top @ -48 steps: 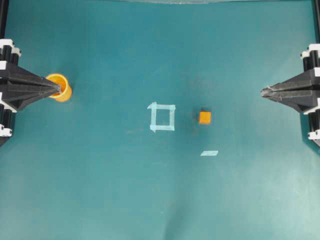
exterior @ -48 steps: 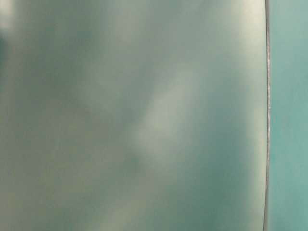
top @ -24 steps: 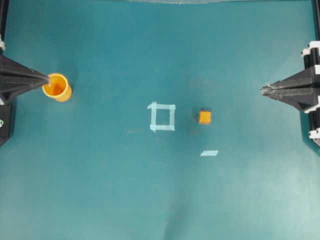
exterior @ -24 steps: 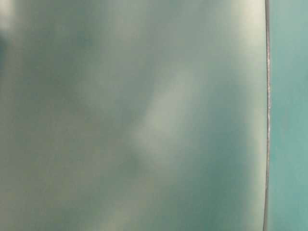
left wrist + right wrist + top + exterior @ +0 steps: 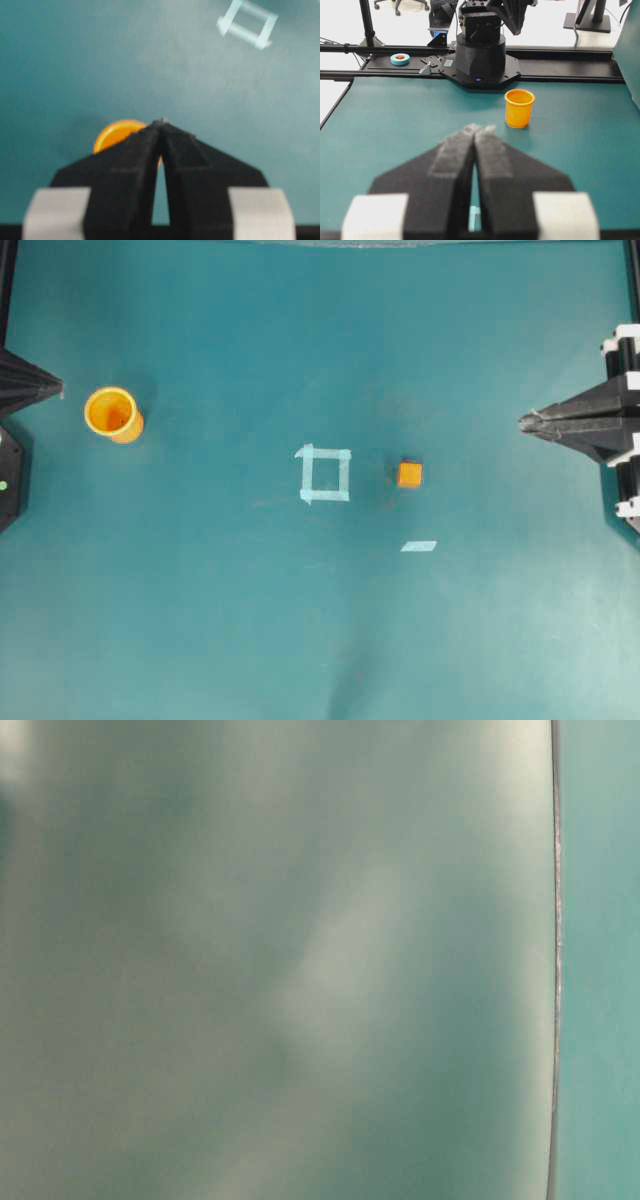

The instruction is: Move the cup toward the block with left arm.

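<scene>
Overhead: the cup (image 5: 113,414) stands upright at nine o'clock, well apart from the block (image 5: 410,475) just right of the tape square (image 5: 325,474). The left gripper (image 5: 57,388) sits beside the cup, apart from it; the right gripper (image 5: 524,423) waits at three o'clock.

Table-level: only blur.

Left wrist: jaws pressed together, empty, cup (image 5: 116,136) just beyond.

Right wrist: jaws likewise together, holding nothing.

Black pointed pincer (image 5: 162,122), white clips

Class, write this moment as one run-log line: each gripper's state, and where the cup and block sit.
left gripper: shut, clear of cup | right gripper: shut, idle | cup: upright, far from block | block: beside tape square
</scene>
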Motion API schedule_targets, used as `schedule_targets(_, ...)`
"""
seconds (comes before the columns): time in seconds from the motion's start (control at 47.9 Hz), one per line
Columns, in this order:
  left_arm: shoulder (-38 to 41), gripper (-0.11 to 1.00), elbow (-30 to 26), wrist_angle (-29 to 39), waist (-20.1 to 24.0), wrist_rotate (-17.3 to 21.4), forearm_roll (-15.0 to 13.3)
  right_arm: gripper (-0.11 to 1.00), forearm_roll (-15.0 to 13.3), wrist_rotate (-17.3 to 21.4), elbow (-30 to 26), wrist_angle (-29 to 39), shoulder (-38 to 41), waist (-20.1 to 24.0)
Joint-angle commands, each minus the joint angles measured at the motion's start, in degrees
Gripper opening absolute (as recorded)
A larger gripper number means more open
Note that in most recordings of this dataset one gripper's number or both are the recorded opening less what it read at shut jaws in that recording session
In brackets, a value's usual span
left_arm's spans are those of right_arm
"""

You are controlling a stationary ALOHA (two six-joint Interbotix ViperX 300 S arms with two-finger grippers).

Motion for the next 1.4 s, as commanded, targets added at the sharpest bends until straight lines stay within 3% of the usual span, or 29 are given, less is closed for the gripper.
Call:
schedule_targets(0.0, 0.8, 0.04, -1.7, 1.1, 0.7, -0.5, 0.2, 0.00, 0.1, 0.1, -1.3, -0.2, 0.5, -0.1)
schedule_targets(0.251, 1.8, 0.08, -1.7, 2.5, 2.5, -3.2, 0.4, 0.00, 0.1, 0.1, -1.2, -0.2, 1.3, -0.1)
schedule_targets(0.355, 2.1, 0.15, -1.5, 2.6, 2.4, -2.8, 0.4, 0.00, 0.0, 0.1, -1.2, 0.2, 1.5, -0.1)
schedule_targets(0.439, 2.1, 0.29, -1.5, 2.7, 2.4, -2.5, 0.4, 0.00, 0.0, 0.1, -1.3, 0.6, 1.5, -0.1)
schedule_targets(0.585, 2.4, 0.67, -1.4, 3.3, 2.4, -2.6, 0.4, 0.00, 0.1, 0.1, -1.5, 1.4, 1.5, -0.1)
schedule_targets(0.647, 2.6, 0.75, -1.3, 3.5, 2.4, -2.6, 0.4, 0.00, 0.0, 0.1, -1.5, 1.5, 1.5, -0.1)
schedule_targets(1.023, 7.3, 0.87, -0.6, 5.3, 1.3, -4.0, 0.0, 0.00, 0.1, 0.1, -1.5, 1.6, 1.8, -0.1)
schedule_targets(1.378, 18.7, 0.87, 0.0, 3.1, 1.3, -10.1, 0.4, 0.00, 0.1, -0.1, -1.6, 1.5, 3.0, -0.1)
